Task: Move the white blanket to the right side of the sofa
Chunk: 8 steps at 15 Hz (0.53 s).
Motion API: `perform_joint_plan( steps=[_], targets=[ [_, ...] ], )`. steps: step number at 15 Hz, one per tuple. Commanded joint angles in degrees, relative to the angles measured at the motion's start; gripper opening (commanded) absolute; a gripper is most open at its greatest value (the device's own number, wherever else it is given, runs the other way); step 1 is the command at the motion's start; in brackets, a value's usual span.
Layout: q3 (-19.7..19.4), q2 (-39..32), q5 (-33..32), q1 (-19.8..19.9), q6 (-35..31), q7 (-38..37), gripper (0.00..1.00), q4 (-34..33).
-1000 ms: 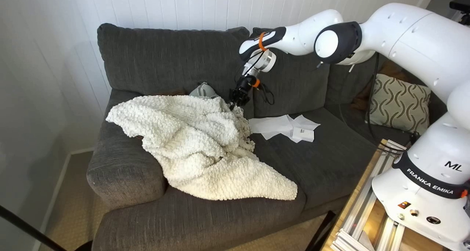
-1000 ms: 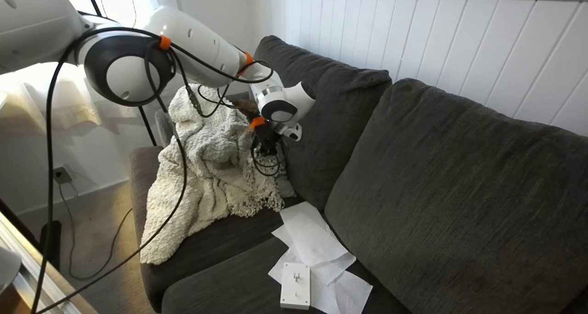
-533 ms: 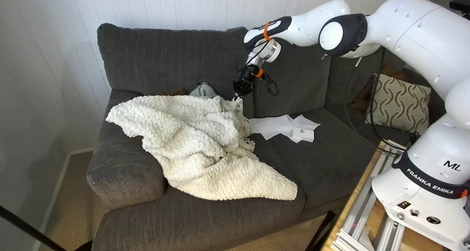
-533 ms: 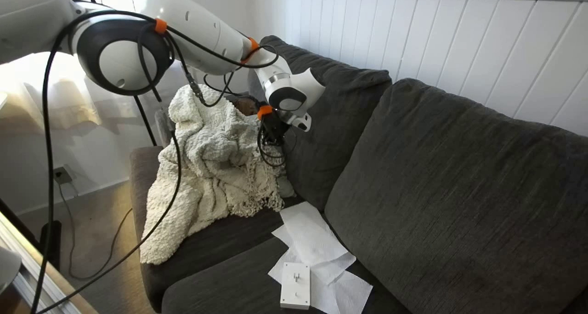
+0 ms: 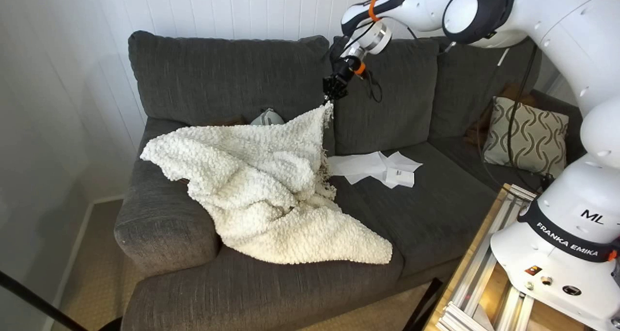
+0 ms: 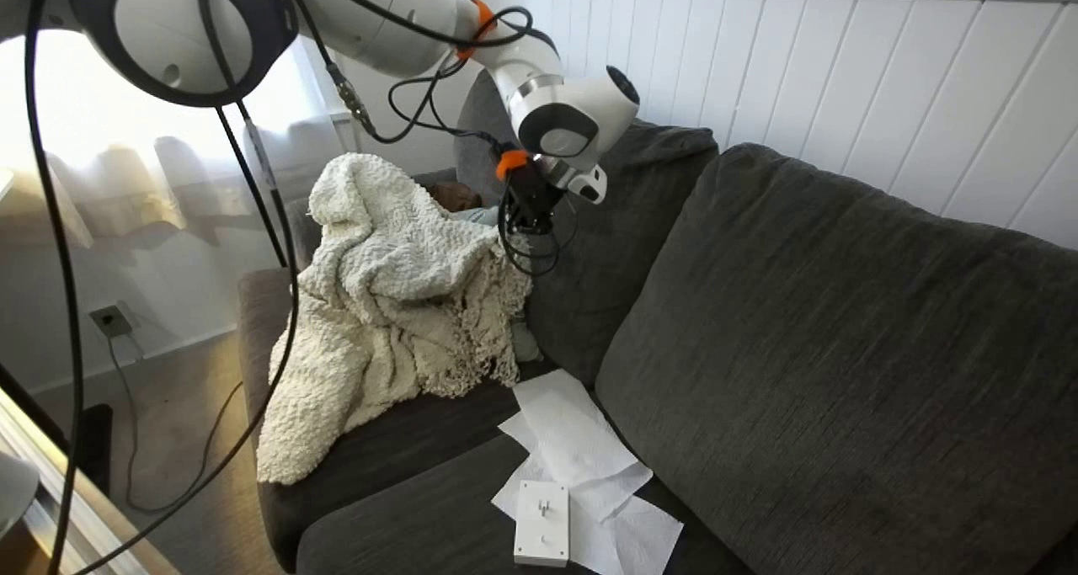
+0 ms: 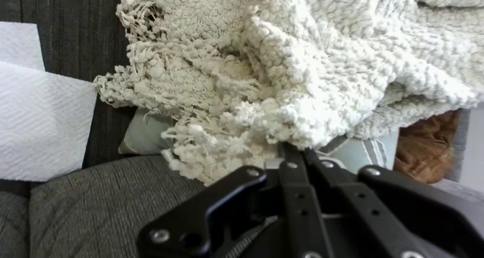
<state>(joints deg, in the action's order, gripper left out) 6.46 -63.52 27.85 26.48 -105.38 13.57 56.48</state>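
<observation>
Provisionally: early stage, well under half complete. Grasp made, transfer outstanding.

Gripper (image 7: 300,152): jaws drawn together on an edge of the white blanket (image 5: 252,181), beside the fringe; the wrist view shows their tips buried in the pile near centre frame. In an exterior view the pinched edge stands as a peak at upper centre, in front of the back cushions (image 5: 397,103).

Done: one edge secured and held up off the seat. Outstanding: almost everything else. The bulk of the blanket lies rumpled in the left half of that frame, overlapping the armrest (image 5: 164,224), with a tapered end at lower centre on the front of the sofa (image 5: 421,224).

Left to do, as I read it: draw the whole mass toward the right of that frame, where a patterned pillow (image 5: 525,137) sits, lay it down, let go. Taking "right" that way is my assumption; the pictures do not settle it.

Path note: paper sheets (image 5: 356,166) lie just beside the fringe, on the likely route; cannot tell whether they touch it. A white box (image 6: 541,524), lower centre in an exterior view, overlaps them. A low drag would probably sweep both along. With a single-edge pinch, I expect the far end to trail; a second grasp may be needed.
</observation>
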Motion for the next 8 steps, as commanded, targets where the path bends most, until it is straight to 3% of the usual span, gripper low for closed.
perform_joint_plan(
  steps=[1,8],
  targets=[
    [2.9,11.5,5.2,6.2,-1.3,8.4,0.01,12.9],
    [4.0,25.8,19.3,18.4,-4.6,16.4,0.01,25.7]
  ],
)
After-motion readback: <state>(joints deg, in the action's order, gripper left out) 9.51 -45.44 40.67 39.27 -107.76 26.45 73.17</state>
